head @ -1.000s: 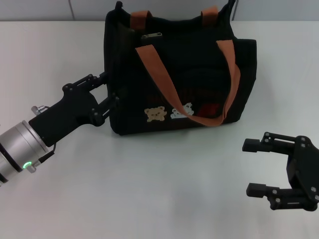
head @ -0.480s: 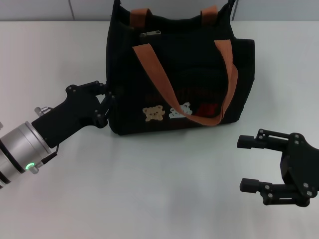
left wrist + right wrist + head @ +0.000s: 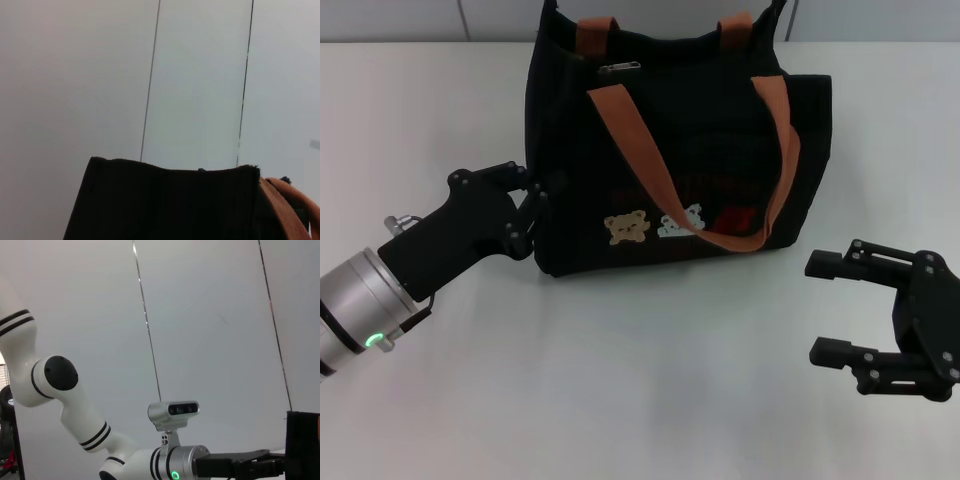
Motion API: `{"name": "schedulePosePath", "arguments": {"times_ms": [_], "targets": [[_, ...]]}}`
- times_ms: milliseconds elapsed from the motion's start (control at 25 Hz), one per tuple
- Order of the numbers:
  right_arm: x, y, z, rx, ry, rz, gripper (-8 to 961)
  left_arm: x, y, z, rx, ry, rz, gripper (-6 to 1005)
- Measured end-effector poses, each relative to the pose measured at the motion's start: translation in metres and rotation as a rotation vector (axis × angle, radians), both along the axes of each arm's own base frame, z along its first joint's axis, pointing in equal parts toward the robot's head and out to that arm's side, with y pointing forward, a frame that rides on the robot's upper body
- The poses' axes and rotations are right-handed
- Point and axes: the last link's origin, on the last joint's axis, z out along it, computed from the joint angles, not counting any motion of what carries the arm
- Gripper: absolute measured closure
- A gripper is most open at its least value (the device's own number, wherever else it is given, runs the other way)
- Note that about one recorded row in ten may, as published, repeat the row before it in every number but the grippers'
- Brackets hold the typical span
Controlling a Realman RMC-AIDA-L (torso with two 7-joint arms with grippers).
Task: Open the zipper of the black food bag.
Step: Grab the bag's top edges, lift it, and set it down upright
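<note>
One boxy black bag (image 3: 670, 150) with two orange straps (image 3: 640, 160); zipper (image 3: 620, 69) closed. Left claw (image 3: 535, 205) touches its side, grip indiscernible; right claw (image 3: 840, 310) released.

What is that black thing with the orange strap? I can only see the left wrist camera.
Observer: That's the left end of the black food bag. The head view shows your left gripper low down at that end.
Operator: Where's the zipper pull?
Observer: The zipper has its silver pull on the bag's top, near that same left end. Nothing is holding the pull. The right gripper is open over the table, apart from the bag.
</note>
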Motion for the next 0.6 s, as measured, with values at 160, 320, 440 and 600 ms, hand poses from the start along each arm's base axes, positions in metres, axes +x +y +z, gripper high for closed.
{"name": "schedulePosePath", "arguments": {"times_ms": [160,320,440,600], "targets": [[0.0002,0.0004,0.0013,0.007,0.009,-0.01,178,-0.0017,-0.0018,0.0008,0.003,0.0,0.003,899],[0.0006,0.0001,0.0012,0.013,0.022,-0.021,177,-0.0012,-0.0029,0.0013,0.011,-0.002,-0.004,899],[0.0005,0.0004,0.0,0.012,0.031,-0.03,177,-0.0016,-0.0024,0.0027,0.021,-0.004,-0.002,898],[0.0003,0.0013,0.0007,0.019,0.036,-0.032,178,-0.0026,-0.0005,0.0059,0.039,-0.008,0.005,899]]}}
